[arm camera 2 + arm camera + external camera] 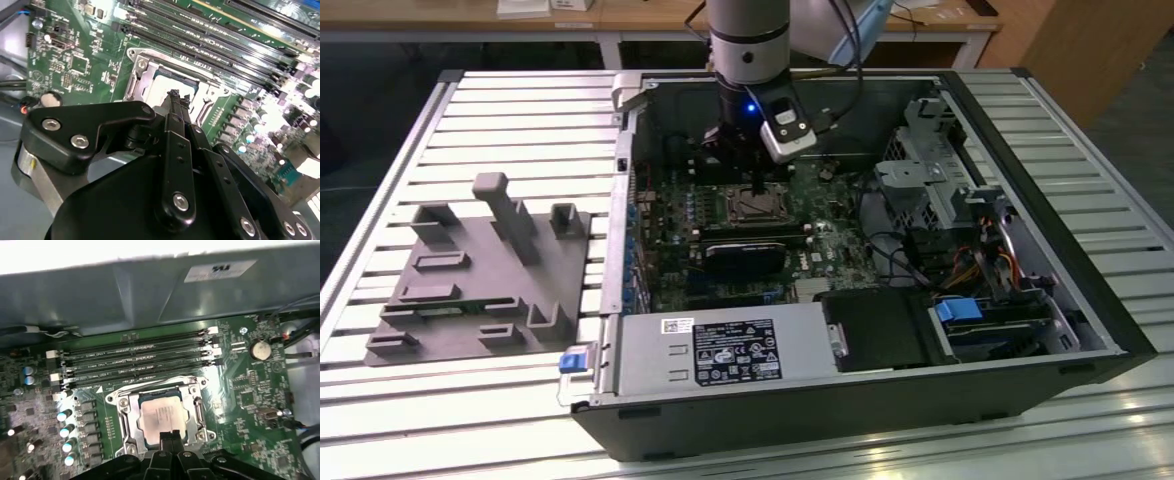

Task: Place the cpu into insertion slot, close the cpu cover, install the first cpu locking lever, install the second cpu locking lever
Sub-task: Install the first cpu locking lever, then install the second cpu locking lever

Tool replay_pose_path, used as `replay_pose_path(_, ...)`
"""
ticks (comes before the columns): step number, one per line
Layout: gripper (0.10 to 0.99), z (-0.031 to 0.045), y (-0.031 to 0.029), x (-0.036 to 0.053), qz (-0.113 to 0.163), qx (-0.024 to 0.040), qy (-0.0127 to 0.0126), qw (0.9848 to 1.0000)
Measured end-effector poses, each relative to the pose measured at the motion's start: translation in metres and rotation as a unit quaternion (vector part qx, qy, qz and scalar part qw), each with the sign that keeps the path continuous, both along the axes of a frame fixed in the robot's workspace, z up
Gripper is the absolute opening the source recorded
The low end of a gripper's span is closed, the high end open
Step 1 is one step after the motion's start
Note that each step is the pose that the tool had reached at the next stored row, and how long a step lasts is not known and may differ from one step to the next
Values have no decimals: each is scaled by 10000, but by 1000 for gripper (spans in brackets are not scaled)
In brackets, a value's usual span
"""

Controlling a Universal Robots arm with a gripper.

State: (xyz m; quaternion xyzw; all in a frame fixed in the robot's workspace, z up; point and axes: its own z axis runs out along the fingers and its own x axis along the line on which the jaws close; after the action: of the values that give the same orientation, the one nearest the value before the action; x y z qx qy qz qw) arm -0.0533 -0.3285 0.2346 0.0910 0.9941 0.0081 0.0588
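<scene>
The open computer case lies on the slatted table, and I hang inside it over the green motherboard. The cpu already sits in the insertion slot, its silver top showing through the cpu cover, which looks down around it. My pincer is pinched narrow, holding nothing, tips at the chip's six o'clock edge. I judge the levers want a slow, square push, staying off the memory slots at twelve o'clock.
</scene>
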Motion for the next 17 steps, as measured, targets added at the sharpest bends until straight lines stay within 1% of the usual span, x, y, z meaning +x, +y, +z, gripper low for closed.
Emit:
replay_pose_path(2,102,43,0,0,0,1,-2,10000)
replay_pose_path(4,102,63,0,0,0,1,-3,10000)
replay_pose_path(12,102,64,0,0,-1,-4,-3,10000)
replay_pose_path(17,102,65,-21,0,-1,-5,-3,10000)
